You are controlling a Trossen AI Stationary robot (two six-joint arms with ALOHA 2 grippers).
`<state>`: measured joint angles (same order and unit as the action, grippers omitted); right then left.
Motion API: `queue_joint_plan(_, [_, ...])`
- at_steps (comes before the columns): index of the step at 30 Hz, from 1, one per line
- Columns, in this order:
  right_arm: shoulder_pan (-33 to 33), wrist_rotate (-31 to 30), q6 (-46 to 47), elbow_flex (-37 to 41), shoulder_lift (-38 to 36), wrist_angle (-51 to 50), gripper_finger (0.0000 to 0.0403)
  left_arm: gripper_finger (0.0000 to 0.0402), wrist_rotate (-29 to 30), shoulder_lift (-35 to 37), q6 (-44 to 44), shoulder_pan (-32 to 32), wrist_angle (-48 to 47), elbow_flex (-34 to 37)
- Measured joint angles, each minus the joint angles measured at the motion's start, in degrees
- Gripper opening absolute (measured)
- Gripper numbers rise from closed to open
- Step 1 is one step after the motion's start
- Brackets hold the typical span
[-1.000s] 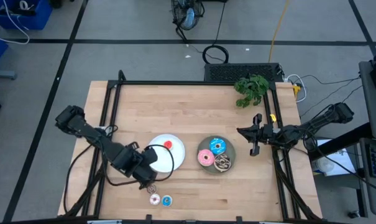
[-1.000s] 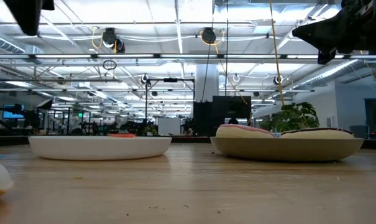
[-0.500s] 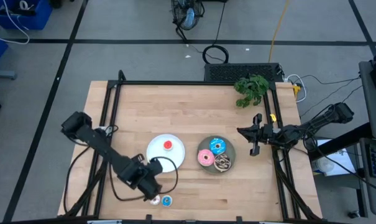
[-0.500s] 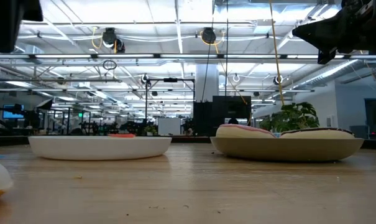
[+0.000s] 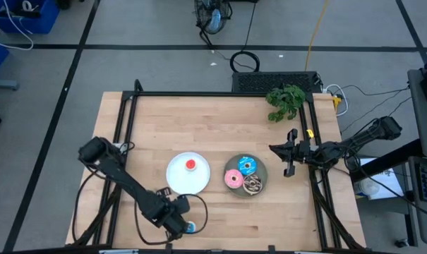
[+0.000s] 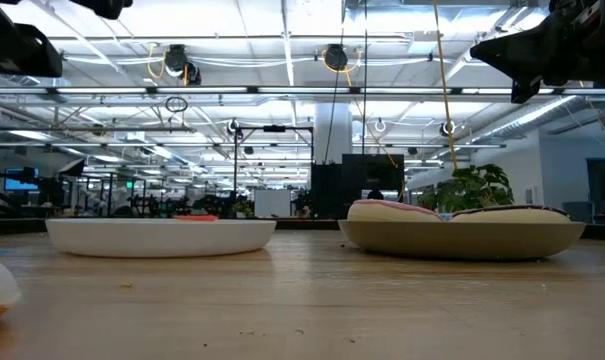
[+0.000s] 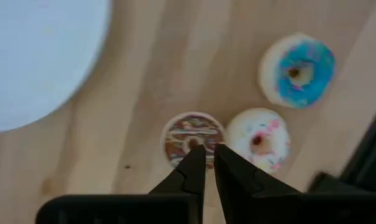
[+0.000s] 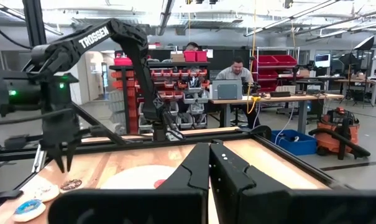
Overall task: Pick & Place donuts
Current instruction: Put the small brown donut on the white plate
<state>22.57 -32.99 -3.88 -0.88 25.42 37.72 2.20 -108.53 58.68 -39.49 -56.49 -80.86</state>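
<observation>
Three tiny donuts lie flat on the wood near the table's front edge: brown (image 7: 192, 137), pink-white (image 7: 259, 138) and blue (image 7: 296, 68). My left gripper (image 7: 209, 157) points straight down just above the brown one, its fingertips a narrow gap apart, touching nothing. In the high view it (image 5: 176, 223) covers the brown and pink-white donuts; only the blue one (image 5: 190, 227) shows. A tiny red donut (image 5: 190, 165) lies on the white plate (image 5: 176, 178). Blue (image 5: 247, 166), pink (image 5: 233, 179) and brown (image 5: 253, 185) larger donuts lie on the grey plate (image 5: 262, 171). My right gripper (image 5: 289, 152) waits shut at the table's right edge.
A green plant (image 5: 285, 101) lies at the far right corner. A black frame rail (image 5: 199, 94) runs around the tabletop. Bare wood stretches across the far half of the table. A person (image 8: 237, 68) sits at a desk in the room behind.
My left gripper has travelled from the white plate's near rim toward the table's near edge and sunk, ending over the tiny donuts, where it now hides the brown and pink-white ones from above. The donuts and plates have kept their places.
</observation>
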Motion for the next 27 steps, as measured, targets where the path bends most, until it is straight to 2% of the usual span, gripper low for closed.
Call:
queue_joint_plan(4, [0.00,0.00,-0.10,0.01,-0.01,0.28,0.0000,0.0070,0.59,-0.66,-3.86,-0.40,2.81,-0.01])
queue_joint_plan(10, [0.00,-0.02,-1.37,0.02,-0.01,1.31,0.0000,0.0133,3.13,-0.65,-2.05,-0.62,-1.04,0.01])
queue_joint_plan(15, [0.00,-0.02,-1.46,0.02,0.01,1.05,0.0000,0.0169,3.84,-0.66,-3.98,-1.81,-0.06,1.28])
queue_joint_plan(20, [0.00,-0.04,-2.58,0.02,0.01,1.07,0.0000,0.0178,4.90,-0.66,-2.65,-1.89,-0.57,2.57])
queue_joint_plan(27, [0.00,-0.22,-3.48,0.02,0.01,1.26,0.0000,0.0164,5.72,-0.66,-2.01,-1.37,-0.31,5.35])
